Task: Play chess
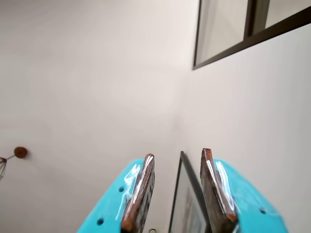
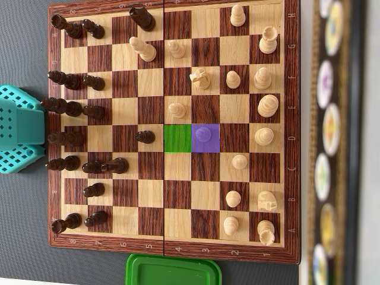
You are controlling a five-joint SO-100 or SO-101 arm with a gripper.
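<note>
Overhead, tool (image 1: pixel 177 158) apparently open, unobstructed.

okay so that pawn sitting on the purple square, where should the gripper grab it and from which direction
Take the pawn on the purple square just under its round head, coming straight down from above. It stands upright, and the green square and the other squares sharing a side with it look empty, so the jaws can straddle it. The gripper is open and holds nothing in the wrist view.
</note>
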